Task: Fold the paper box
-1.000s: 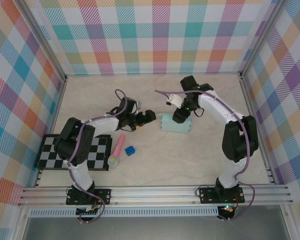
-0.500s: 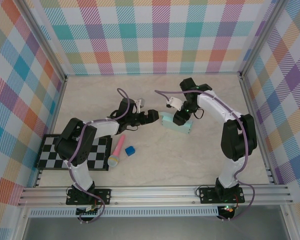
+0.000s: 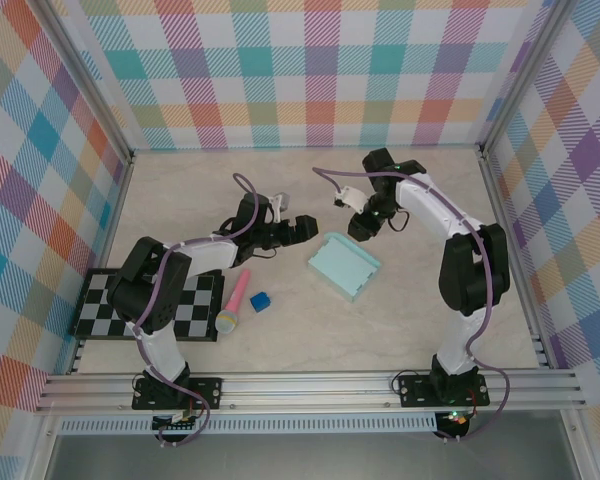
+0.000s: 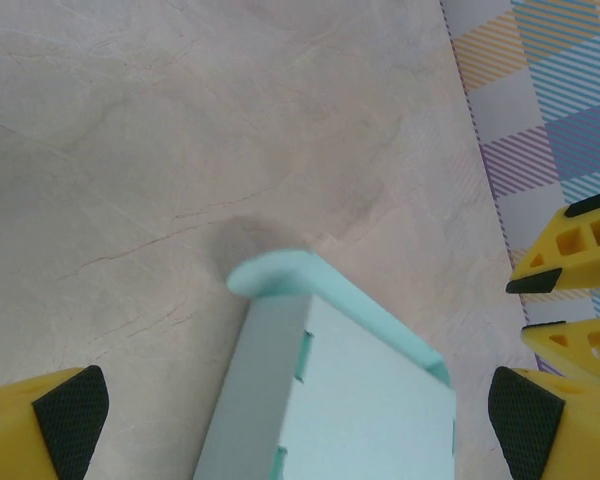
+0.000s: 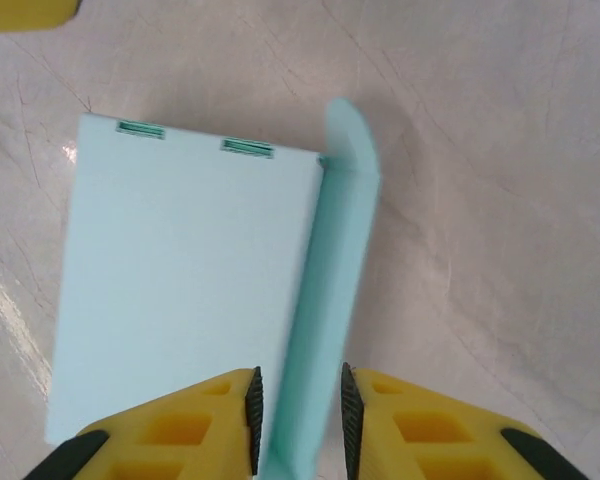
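Here right hand (image 5: 298, 415) is part open above paper box's upright edge; left hand (image 4: 298, 410) open wide.

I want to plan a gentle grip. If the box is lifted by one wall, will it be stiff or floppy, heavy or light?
Probably floppy: the box is thin card, and the wall below the right gripper's pads looks like one sheet, so it may bend. Likely light for its size. A push would probably slide it on the smooth table.
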Available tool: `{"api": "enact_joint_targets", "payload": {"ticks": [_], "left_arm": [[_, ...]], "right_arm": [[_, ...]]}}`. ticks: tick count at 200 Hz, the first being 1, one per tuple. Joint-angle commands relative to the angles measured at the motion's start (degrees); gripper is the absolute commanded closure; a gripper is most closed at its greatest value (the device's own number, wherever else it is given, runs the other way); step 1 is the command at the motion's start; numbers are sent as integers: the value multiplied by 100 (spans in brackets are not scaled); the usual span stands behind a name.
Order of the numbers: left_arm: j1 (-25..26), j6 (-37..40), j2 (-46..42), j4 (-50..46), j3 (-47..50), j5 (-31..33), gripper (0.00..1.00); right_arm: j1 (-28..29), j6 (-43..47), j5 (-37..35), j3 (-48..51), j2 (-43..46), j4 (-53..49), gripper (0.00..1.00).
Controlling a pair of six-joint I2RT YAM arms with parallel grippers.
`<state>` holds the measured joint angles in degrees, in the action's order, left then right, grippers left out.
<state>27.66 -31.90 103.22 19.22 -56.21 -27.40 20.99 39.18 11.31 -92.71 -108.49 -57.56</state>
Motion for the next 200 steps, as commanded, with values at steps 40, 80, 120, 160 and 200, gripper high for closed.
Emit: {"api": "enact_joint_targets", "payload": {"ticks": [40,80,120,160,200], "left_arm": [[178,2,-327,-152,-52,232,0],[285,847,-870,-1920,-252,470,1],[337,1251,-1111,-2590,-132,863,0],[337,1155,-1015,-2464,-105,754,1],[337,1079,-997,-2371,-57,763,1]], "right_arm": [[-6,-443,90,-35,61,-112,66],[-120,-1527,-129,365,40,252,58],[-132,-1343,-243,938,-83,714,67],[-139,-869,-297,616,-459,291,68],[-142,-813,-234,569,-702,236,69]]}}
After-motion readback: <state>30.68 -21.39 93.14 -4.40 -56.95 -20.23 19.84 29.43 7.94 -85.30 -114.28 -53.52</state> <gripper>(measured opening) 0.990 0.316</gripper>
